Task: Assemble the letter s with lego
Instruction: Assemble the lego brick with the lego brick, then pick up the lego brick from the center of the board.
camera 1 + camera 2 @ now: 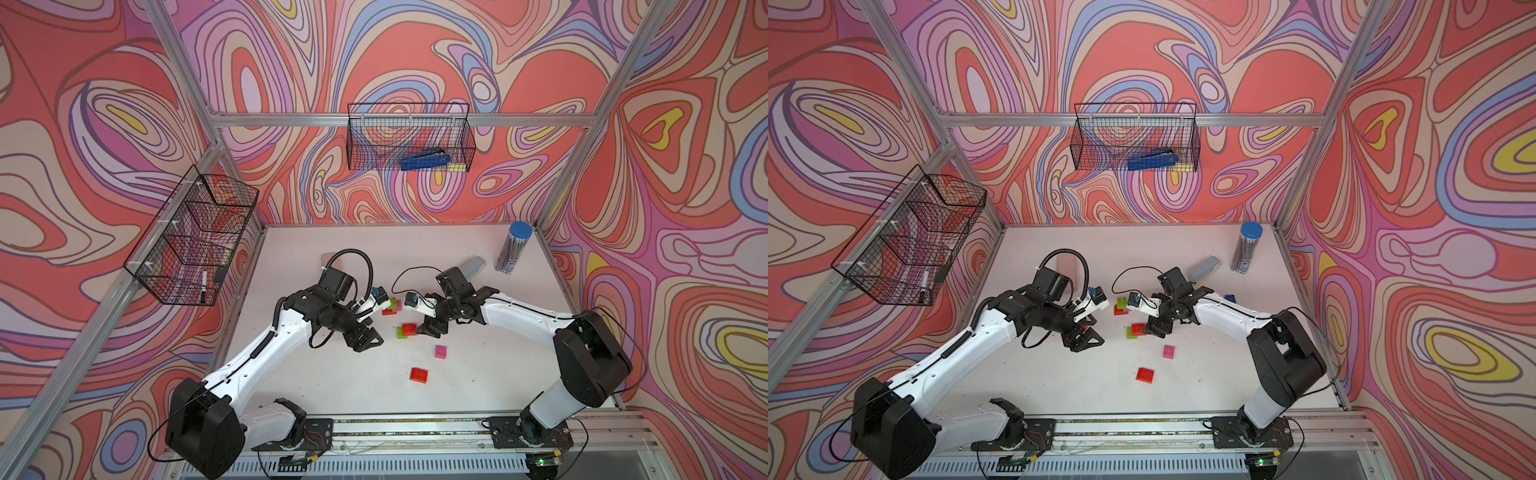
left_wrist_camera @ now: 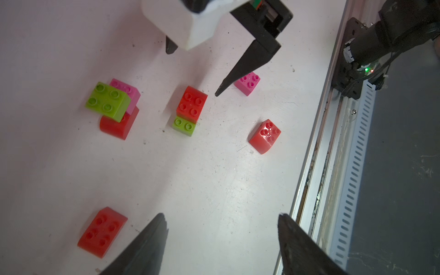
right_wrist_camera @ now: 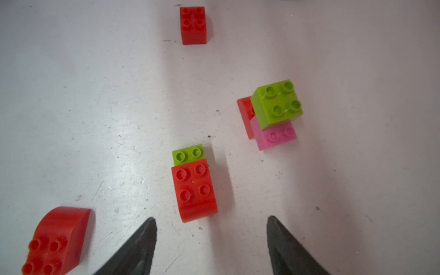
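Note:
Lego lies scattered mid-table. A red brick sits half over a lime brick as a pair, just ahead of my right gripper, which is open and empty. Farther back stands a small stack of lime on pink on red. Loose bricks include a pink one, a red one and a blue one. My left gripper is open and empty above bare table, with another red brick beside one finger.
A pale blue-grey stapler and a blue-lidded tube of pencils stand at the back right. A pink case lies behind the left arm. Wire baskets hang on the walls. The metal rail runs along the front edge.

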`<state>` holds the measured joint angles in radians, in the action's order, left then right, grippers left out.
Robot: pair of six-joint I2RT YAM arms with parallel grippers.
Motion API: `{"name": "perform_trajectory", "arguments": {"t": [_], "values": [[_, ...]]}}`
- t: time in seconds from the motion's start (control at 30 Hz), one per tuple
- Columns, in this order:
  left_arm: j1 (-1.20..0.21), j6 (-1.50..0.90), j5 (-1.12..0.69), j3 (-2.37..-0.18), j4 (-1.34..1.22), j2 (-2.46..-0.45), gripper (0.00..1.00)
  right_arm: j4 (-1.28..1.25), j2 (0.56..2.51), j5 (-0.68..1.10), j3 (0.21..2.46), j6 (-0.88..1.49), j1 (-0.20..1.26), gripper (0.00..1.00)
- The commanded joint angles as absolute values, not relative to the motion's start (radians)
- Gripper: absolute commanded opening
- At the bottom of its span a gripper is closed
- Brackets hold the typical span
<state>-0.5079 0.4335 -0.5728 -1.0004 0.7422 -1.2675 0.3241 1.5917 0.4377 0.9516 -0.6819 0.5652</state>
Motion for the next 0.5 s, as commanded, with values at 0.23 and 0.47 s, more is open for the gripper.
{"name": "perform_trajectory", "arguments": {"t": [0.23,0.47], "values": [[-0.613,0.534,-0.513,-1.084,0.585,-1.468,0.72,-0.079,1.38,0.443,0.692,-0.152,0.495,0.79],[-0.635,0.559,-0.475,-1.109,0.534,-1.573,0.7,-0.151,1.276,0.401,0.588,0.035,0.459,0.86]]}}
